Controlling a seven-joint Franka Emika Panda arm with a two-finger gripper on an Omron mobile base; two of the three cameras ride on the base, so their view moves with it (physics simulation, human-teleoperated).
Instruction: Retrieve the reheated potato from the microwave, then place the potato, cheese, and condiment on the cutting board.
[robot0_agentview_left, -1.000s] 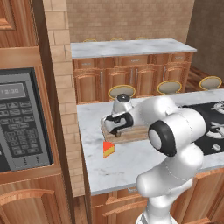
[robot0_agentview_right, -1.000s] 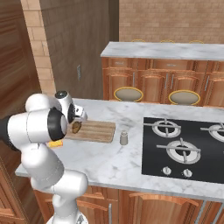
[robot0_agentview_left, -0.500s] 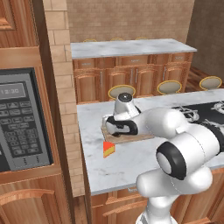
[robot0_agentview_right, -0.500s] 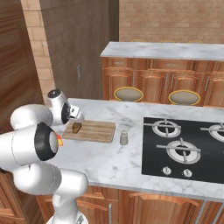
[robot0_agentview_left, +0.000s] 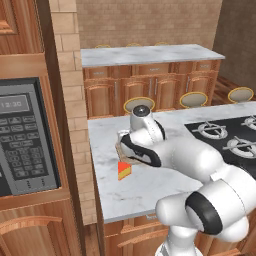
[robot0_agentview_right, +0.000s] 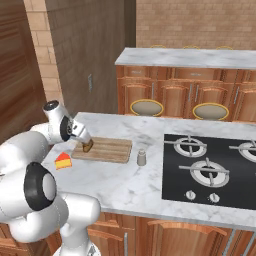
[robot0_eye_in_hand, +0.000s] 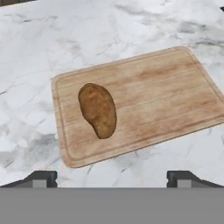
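Note:
The potato (robot0_eye_in_hand: 97, 110) lies free on the left part of the cutting board (robot0_eye_in_hand: 170, 92), just ahead of my open gripper (robot0_eye_in_hand: 113, 179), which holds nothing. From the right base view the gripper (robot0_agentview_right: 84, 140) hangs over the board's left end (robot0_agentview_right: 111, 149), close above the potato (robot0_agentview_right: 88, 146). The orange-yellow cheese (robot0_agentview_right: 63, 160) wedge sits on the marble left of the board, and also appears beside my arm in the left base view (robot0_agentview_left: 124, 170). The pale condiment (robot0_agentview_right: 142, 158) shaker stands upright just off the board's right edge. The microwave (robot0_agentview_left: 27, 140) is in the wall at left.
A black cooktop (robot0_agentview_right: 212, 170) with burners and knobs takes up the counter's right side. Round stools (robot0_agentview_right: 146, 107) stand behind the island, with a second counter (robot0_agentview_right: 190, 57) farther back. A brick column (robot0_agentview_left: 67, 65) rises between microwave and island.
My hand has drawn back from the board, leftward and up, with its jaws open. The potato stays where it lay on the board. My elbow has swung toward the camera.

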